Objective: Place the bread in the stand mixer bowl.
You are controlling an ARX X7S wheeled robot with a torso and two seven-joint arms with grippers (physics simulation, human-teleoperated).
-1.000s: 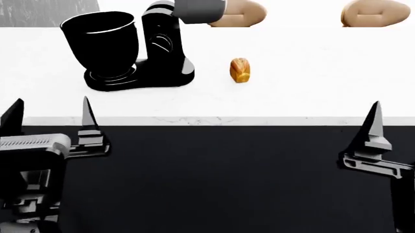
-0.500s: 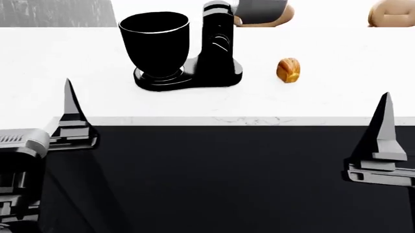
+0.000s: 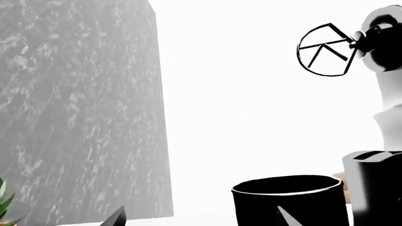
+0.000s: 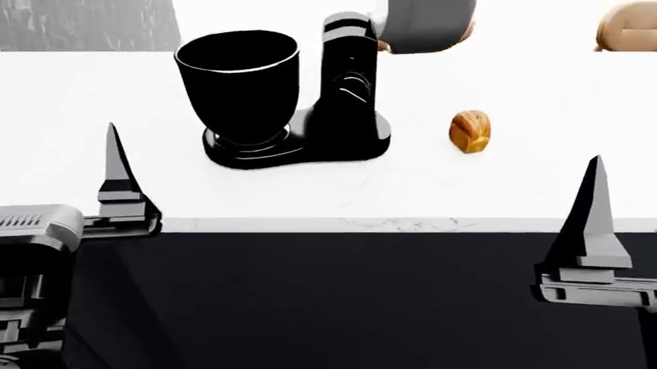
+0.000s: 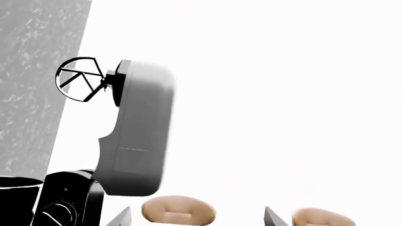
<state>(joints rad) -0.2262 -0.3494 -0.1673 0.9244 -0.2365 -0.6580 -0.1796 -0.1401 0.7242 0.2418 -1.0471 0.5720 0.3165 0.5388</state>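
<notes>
The bread, a small golden-brown loaf, lies on the white counter to the right of the mixer. The stand mixer bowl, glossy black with a thin light rim, sits on the mixer's black base at the back left; it also shows in the left wrist view. My left gripper is open and empty, one finger showing over the counter's front left. My right gripper is open and empty, one finger at the counter's front edge, well short of the bread. The bread is out of both wrist views.
The mixer's grey head is tilted up, with a wire whisk on it. Pale tan rounded shapes sit at the back right. A grey stone panel stands at the back left. The front below the counter is dark.
The view has shifted: the counter, mixer and bread sit lower in the frame, and the counter's front edge has dropped. Both grippers stay open, in nearly the same place in the view.
</notes>
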